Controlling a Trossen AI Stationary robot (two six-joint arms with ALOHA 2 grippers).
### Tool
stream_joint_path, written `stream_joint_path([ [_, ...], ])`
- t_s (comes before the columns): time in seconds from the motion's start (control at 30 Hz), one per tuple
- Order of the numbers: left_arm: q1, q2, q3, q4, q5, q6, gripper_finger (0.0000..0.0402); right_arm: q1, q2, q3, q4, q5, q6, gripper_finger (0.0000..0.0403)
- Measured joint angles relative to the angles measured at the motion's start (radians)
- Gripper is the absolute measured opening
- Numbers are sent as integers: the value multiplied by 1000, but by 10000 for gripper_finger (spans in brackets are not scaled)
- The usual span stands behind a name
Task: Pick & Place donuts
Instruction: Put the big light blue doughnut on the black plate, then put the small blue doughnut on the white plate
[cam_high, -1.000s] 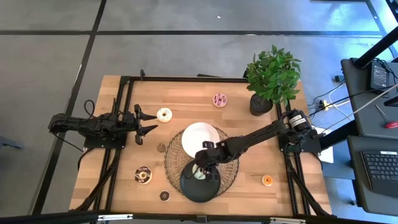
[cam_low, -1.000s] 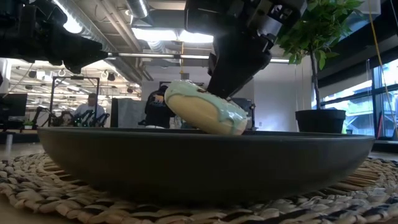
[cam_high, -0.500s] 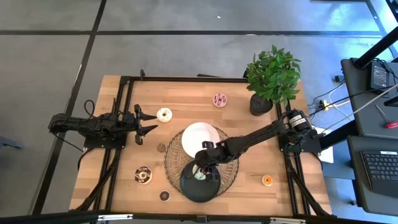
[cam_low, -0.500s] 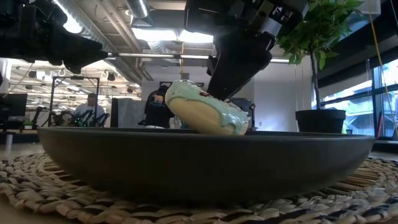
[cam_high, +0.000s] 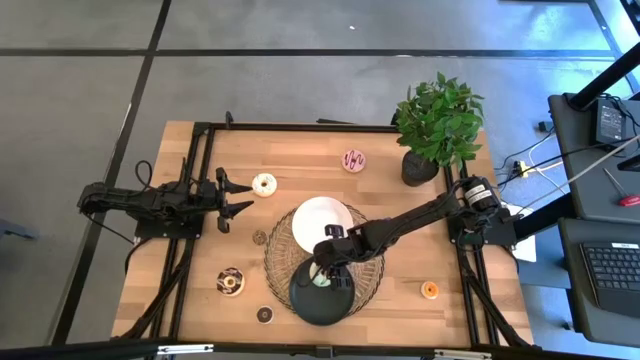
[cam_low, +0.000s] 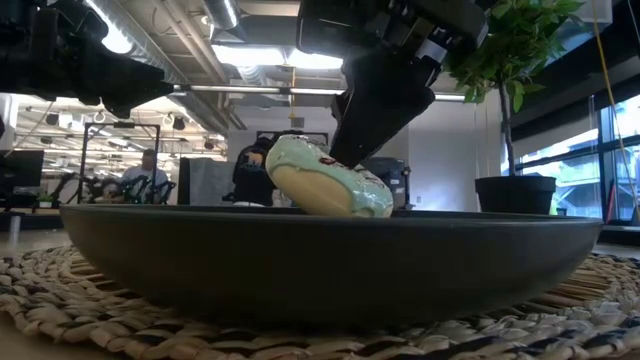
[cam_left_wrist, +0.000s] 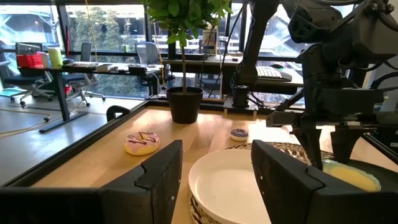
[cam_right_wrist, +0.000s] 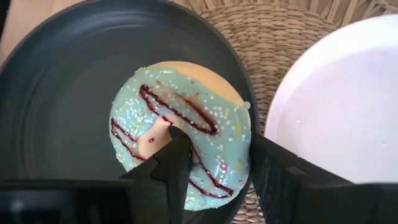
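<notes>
- The right gripper (cam_high: 322, 272) is hanging over the black plate (cam_high: 300, 298), which is sitting on a woven mat (cam_high: 277, 250) near the table's front edge.
- Its fingers (cam_right_wrist: 171, 168) are standing apart around one side of the green donut's (cam_right_wrist: 181, 132) ring, one in the hole and one outside; whether they are pressing on it I cannot tell.
- In the low view that donut (cam_low: 325, 181) is lying tilted in the plate (cam_low: 330, 262), its raised end away from the gripper.
- A white plate (cam_high: 322, 220) is lying on the same mat, just behind the black one.
- The left gripper (cam_high: 243, 195) is waiting at the table's left side with its fingers spread and nothing between them, just beside a cream donut (cam_high: 264, 184).
- A pink-striped donut (cam_high: 354, 160) is lying near the potted plant (cam_high: 437, 125).
- A chocolate donut (cam_high: 231, 282) and a small orange donut (cam_high: 430, 290) are resting near the front edge, on opposite sides of the mat.
</notes>
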Motion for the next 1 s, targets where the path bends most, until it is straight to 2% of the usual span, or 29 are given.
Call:
stream_joint_path([
  [0.3, 0, 0, 0, 0, 0, 0, 188, 0, 0, 0, -16, -51, 2, 174],
  [0.53, 0, 0, 0, 0, 0, 0, 189, 0, 0, 0, -16, -54, 2, 206],
  [0.7, 0, 0, 0, 0, 0, 0, 187, -6, -2, 0, -27, -57, -2, 213],
  [0.87, 0, 0, 0, 0, 0, -1, 189, -22, -67, -1, -146, -23, 3, 211],
  [1.0, 0, 0, 0, 0, 0, -9, 188, -19, -157, -6, -343, 87, 52, 210],
])
